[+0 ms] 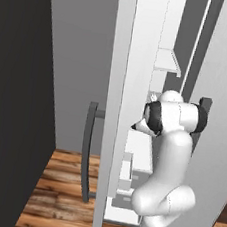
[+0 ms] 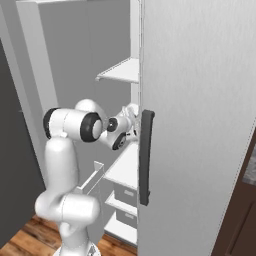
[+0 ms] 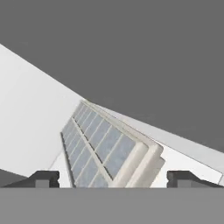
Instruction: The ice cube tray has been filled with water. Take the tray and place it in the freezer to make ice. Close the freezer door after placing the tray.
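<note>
**One tray on the freezer shelf, pincer spread apart**

Two fingertips [image 3: 43,178] are seen at the bottom of the hand view, one at the far left and one at the far right, with the ice cube tray [image 3: 103,148] between them and touched by neither. The pincer [image 3: 111,179] is thus held wide apart, clamped on nothing. The tray is laid flat on a white inner shelf [image 3: 30,118], its grid of cells filled with the pale blue-grey water [image 3: 94,133]; the near end is cut off by the frame edge. A grey inner wall is seen behind it.

In the left base view, a black panel is seen at the far left, then the freezer door [image 1: 114,110] swung open edge-on, its dark bar handle [image 1: 87,150] on the left face and white door shelves on the right. The arm is reached past it into the freezer [image 1: 164,66]. In the right base view the wrist is passed into the compartment at mid height, under an upper shelf [image 2: 120,71]; the pincer itself is hidden there behind the plain grey door [image 2: 200,125] with its dark handle [image 2: 145,156]. Wood floor [image 1: 62,180] is seen below.
</note>
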### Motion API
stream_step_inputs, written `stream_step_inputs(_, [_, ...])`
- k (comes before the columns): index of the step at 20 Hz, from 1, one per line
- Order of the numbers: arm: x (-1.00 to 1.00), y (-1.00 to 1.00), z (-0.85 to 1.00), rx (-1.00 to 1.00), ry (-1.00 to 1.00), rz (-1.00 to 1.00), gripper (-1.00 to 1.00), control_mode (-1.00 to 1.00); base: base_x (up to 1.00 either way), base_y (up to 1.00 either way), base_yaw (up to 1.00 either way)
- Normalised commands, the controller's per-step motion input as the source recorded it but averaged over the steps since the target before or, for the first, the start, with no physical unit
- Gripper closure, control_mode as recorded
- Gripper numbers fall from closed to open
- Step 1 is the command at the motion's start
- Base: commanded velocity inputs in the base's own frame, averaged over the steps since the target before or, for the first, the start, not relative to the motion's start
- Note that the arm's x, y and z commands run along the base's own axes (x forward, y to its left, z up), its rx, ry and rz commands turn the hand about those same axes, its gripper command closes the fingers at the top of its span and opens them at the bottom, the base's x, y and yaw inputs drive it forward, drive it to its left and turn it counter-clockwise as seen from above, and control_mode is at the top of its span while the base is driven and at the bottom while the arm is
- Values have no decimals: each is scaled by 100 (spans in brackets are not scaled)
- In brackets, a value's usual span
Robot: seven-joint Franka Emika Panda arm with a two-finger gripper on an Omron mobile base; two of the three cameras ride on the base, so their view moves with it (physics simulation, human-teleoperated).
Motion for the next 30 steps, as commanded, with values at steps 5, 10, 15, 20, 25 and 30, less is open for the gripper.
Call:
stream_step_inputs(5, [-94,15,23,0,0,0,-100,-100,0,0,0])
stream_step_inputs(10, [-82,8,24,0,2,0,-100,-100,0,0,0])
stream_step_inputs(15, [-100,3,26,3,11,0,-100,-100,0,0,0])
stream_step_inputs(20, [-100,0,53,8,4,1,-100,-100,0,0,0])
stream_step_inputs(25, [-81,0,92,17,0,3,-100,-100,0,0,0])
stream_step_inputs(30, [-68,-2,100,25,0,1,-100,-100,0,0,0])
